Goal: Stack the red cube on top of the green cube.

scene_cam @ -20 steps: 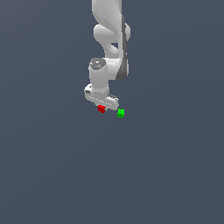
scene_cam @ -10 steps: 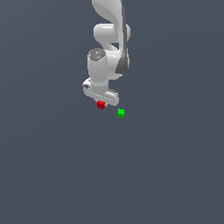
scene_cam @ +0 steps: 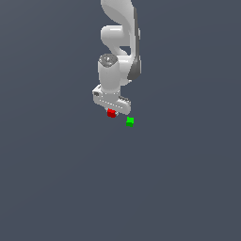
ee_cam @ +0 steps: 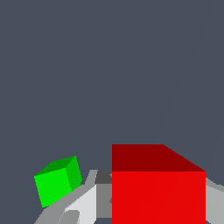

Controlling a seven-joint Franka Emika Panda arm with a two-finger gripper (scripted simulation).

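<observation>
A: Which step was in hand?
B: The carry. The gripper (scene_cam: 112, 112) held the red cube (scene_cam: 111, 113) clamped between its fingers, raised off the surface; the green cube (scene_cam: 130, 121) sat near, at its four o'clock in the exterior view.
A: And next?
B: Probably shifting over the green cube, then lowering squarely.
A: Surroundings?
B: A plain slate-grey floor (scene_cam: 61, 188), nothing else.

The red cube (scene_cam: 111, 113) sits directly under the gripper (scene_cam: 112, 112), between its fingers (ee_cam: 83, 203). The green cube (scene_cam: 130, 121) lies near the red cube, toward the exterior view's right and slightly lower in that view, apart from it.
</observation>
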